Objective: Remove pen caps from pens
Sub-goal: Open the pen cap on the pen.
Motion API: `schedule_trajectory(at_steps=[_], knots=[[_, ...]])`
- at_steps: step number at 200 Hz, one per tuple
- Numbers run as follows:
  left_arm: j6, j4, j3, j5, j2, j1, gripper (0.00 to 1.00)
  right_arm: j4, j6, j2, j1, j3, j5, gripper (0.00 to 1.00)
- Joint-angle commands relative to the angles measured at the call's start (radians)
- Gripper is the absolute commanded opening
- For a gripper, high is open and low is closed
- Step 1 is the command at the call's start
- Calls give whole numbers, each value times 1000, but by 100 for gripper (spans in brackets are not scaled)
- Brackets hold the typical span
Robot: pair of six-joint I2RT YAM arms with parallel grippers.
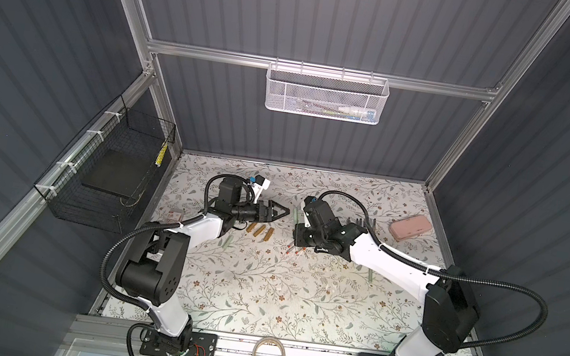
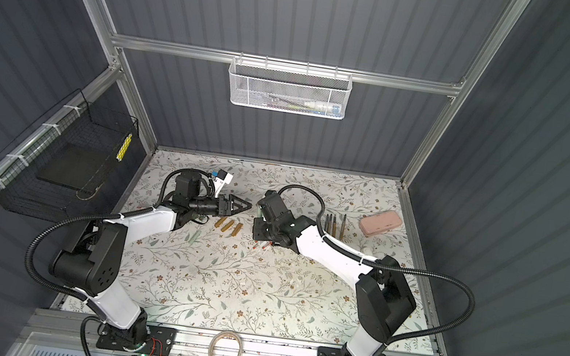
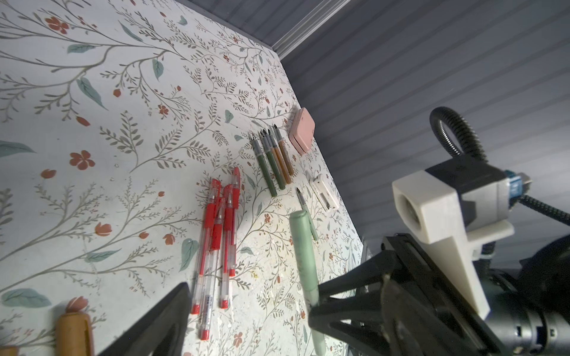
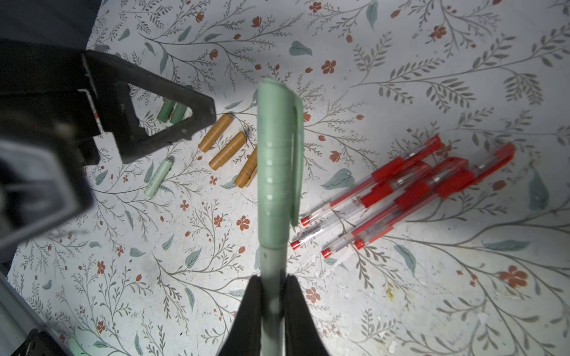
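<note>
Held item: pale green stick pen [image 4: 273, 262], clear of the floral-papered desk [image 4: 416, 292], barrel clamped between the closed fingers of the right pincer [image 4: 273, 289]; matching pale green clipped cap [image 4: 276, 148] seated on its tip; lower barrel cut off by the frame edge in the right wrist view. Left pincer [image 1: 282, 212]: jaws spread wide, nothing between them, near the capped end but apart from it; both black fingers [image 3: 160, 320] seen in the left wrist view. On the desk below: three golden-brown stubby caps [image 4: 228, 151] side by side, the third partly hidden behind the held pen; one loose pale green cap [image 4: 159, 178] near them; two darker green caps [image 4: 172, 111], glimpsed only through the triangular opening of the left finger. Four clear-bodied pens with red caps [image 4: 401, 191] in a loose overlapping bundle, caps on; in both top views mostly hidden under the right arm [image 1: 390, 259]. Toward the far right of the desk: row of four uncapped pens [image 3: 275, 166], two dark green, two golden-brown, tips bare; one uncapped pale green pen [image 3: 314, 231] partly behind the held one; pink oblong case [image 3: 302, 132] beside the row; small white object [image 3: 324, 192], kind not discernible.
</note>
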State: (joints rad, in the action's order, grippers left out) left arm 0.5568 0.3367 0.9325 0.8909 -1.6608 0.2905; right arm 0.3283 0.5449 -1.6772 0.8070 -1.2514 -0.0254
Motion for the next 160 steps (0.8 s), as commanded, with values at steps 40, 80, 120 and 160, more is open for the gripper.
schedule_trajectory(at_steps=[40,80,120,160], knots=[[-16,-6,1,2,-30,53,96,-56,-14,-23,23,-16,35,0],[-22,-15,20,12,-40,75,91,-45,-38,-32,35,-42,41,0],[-47,-59,55,15,-42,73,84,-29,-36,-35,35,-41,15,0],[-135,-212,121,-34,-43,73,66,-54,-22,-37,38,-21,59,0]])
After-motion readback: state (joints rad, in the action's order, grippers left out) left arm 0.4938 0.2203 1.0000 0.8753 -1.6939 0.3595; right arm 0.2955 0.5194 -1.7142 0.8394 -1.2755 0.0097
